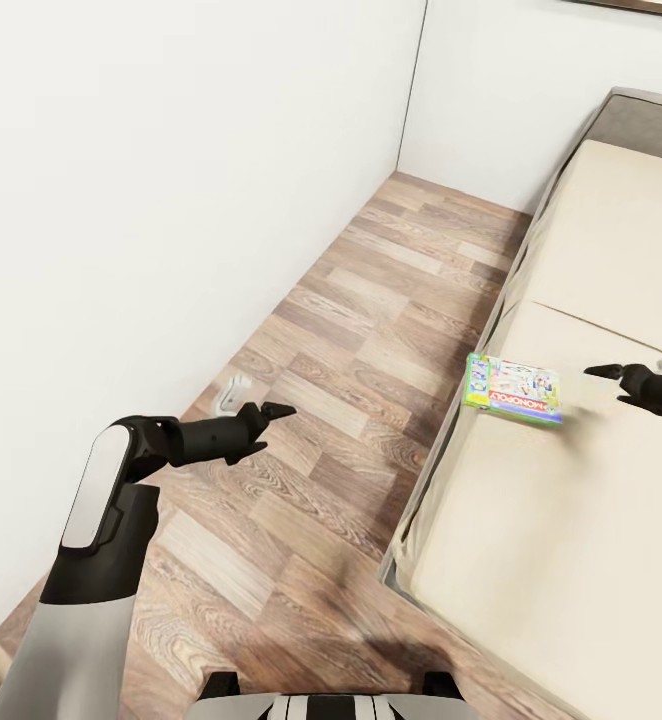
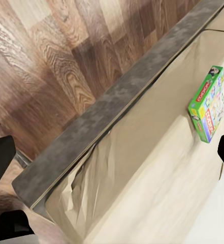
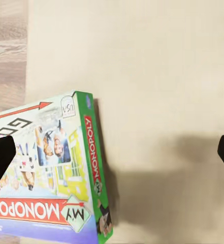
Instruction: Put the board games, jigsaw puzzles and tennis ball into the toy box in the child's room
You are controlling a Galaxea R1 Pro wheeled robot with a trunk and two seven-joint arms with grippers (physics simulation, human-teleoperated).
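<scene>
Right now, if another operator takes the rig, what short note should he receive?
Left gripper: open, empty, held over the wood floor beside the bed.
Right gripper: open, empty, above the bed cover, just right of the Monopoly box, not touching it.
Monopoly box: lies flat on the bed near its floor-side edge.
Done: nothing visible here; no toy is held.
Left: grasp the Monopoly box, probably with the right gripper, carry it to the toy box, then bring the other toys.
</scene>
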